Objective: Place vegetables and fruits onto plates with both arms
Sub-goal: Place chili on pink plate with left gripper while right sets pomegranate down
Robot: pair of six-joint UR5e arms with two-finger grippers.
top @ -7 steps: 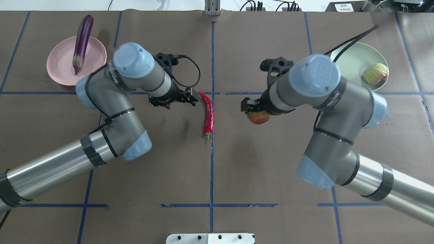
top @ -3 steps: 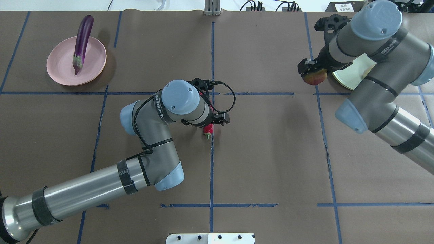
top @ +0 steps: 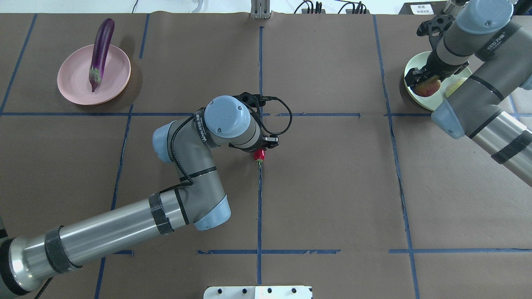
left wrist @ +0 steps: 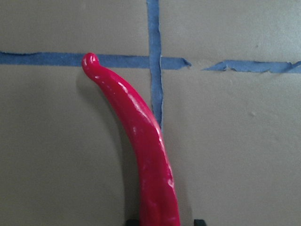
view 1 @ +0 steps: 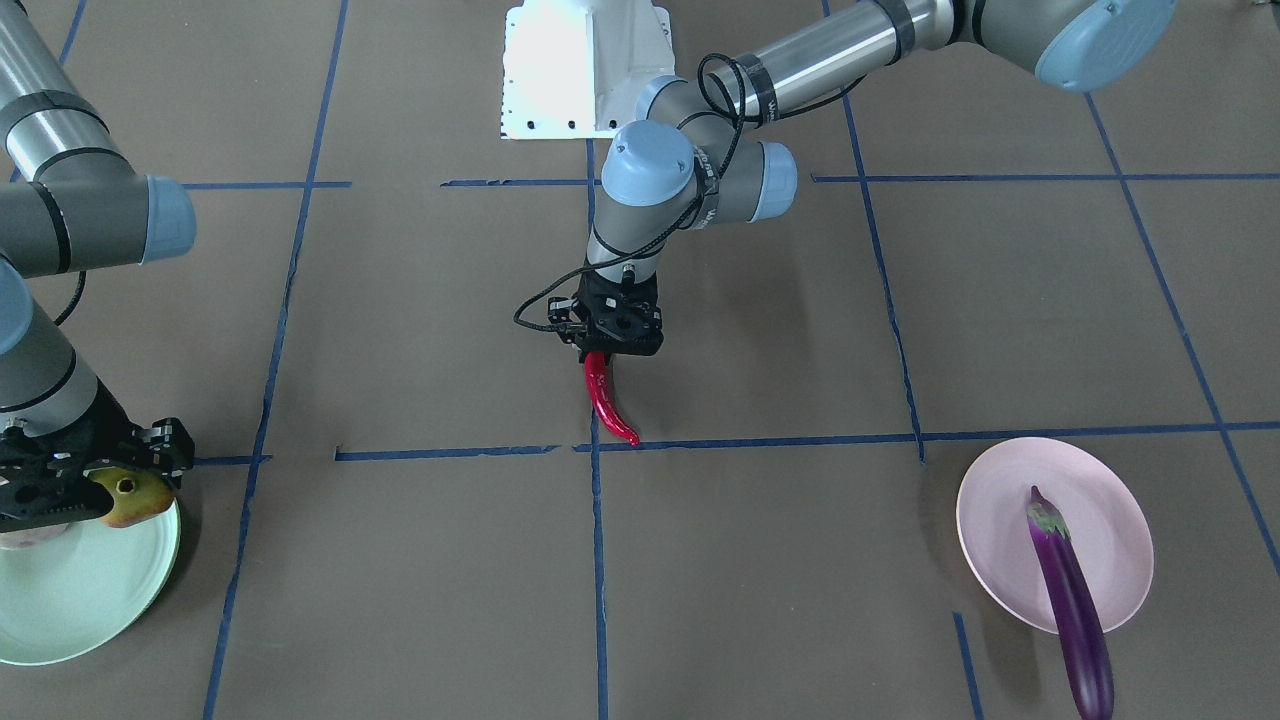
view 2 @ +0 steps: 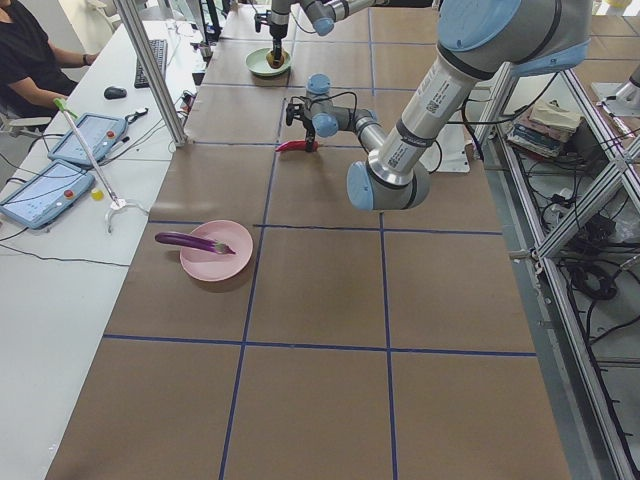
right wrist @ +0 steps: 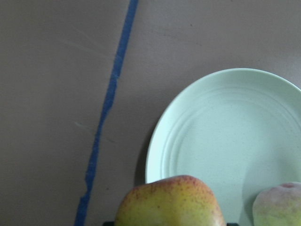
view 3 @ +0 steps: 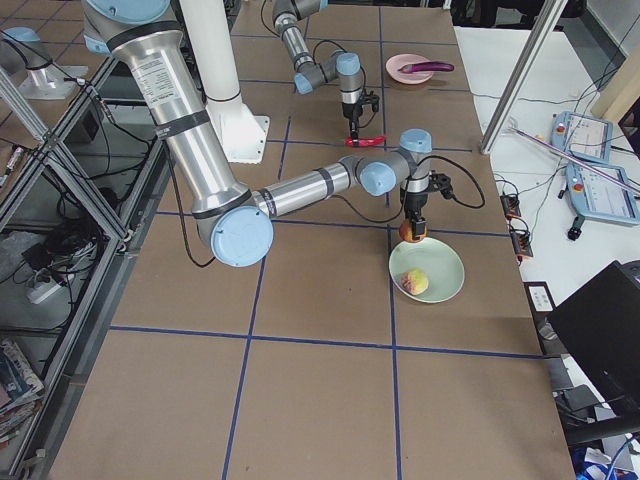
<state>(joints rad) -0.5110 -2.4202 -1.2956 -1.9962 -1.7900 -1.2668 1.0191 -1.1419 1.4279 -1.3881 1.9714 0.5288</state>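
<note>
My left gripper (view 1: 610, 345) is at the table's middle, closing on the stem end of the red chili pepper (view 1: 605, 400), whose tip points away from me; the left wrist view shows the pepper (left wrist: 146, 155) between the fingertips. My right gripper (top: 424, 83) is shut on the pomegranate (top: 428, 88) and holds it over the near-left rim of the mint green plate (top: 413, 66). The pale bumpy fruit (right wrist: 280, 205) lies on that plate (right wrist: 225, 141). The purple eggplant (top: 99, 52) lies across the pink plate (top: 75, 81) at the far left, sticking out over its rim.
Blue tape lines (top: 259, 207) divide the brown table into squares. The white base block (top: 257, 292) sits at the near edge. Cables and plugs (top: 328, 7) lie along the far edge. An operator (view 2: 30, 50) sits by tablets beyond the table's side.
My left gripper moved from beside the pepper to over its stem end and is closing on it. My right arm carried the pomegranate from the table's middle to the green plate's rim.
</note>
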